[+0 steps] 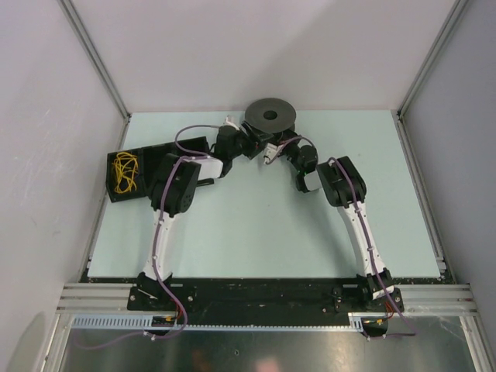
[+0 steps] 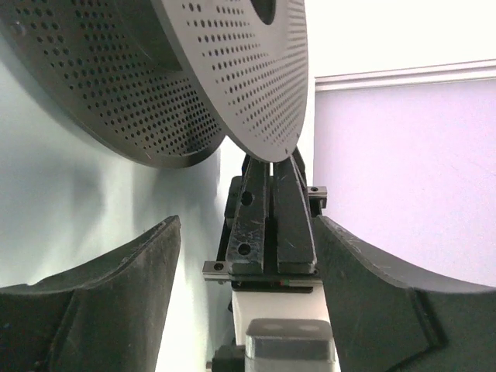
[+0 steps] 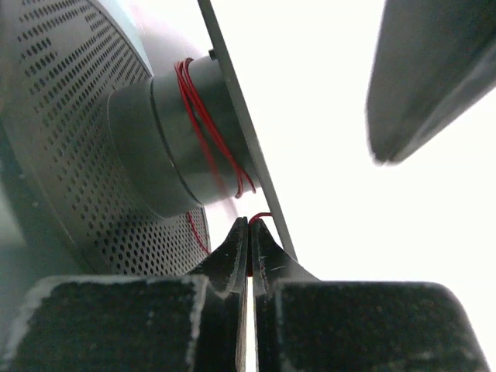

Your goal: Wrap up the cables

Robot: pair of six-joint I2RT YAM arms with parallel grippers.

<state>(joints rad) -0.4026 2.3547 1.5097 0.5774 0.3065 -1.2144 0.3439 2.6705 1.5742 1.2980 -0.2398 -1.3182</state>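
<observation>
The dark grey perforated spool (image 1: 270,115) stands at the back middle of the table. Thin dark-red cable (image 3: 203,128) runs in a few turns round its hub. My right gripper (image 3: 249,225) is shut on a strand of that cable just below the hub, and the wire loops out over its tips. My left gripper (image 2: 248,225) is open beside the spool's rim (image 2: 256,85) with nothing held. The right gripper's shut fingers (image 2: 271,217) stand in its gap without touching it. In the top view both grippers (image 1: 246,138) (image 1: 267,146) crowd under the spool's near side.
A black open box (image 1: 136,174) with a tangle of yellow wire (image 1: 125,172) sits at the left of the table, next to the left arm's elbow. Pale walls with aluminium posts close in the table's back and sides.
</observation>
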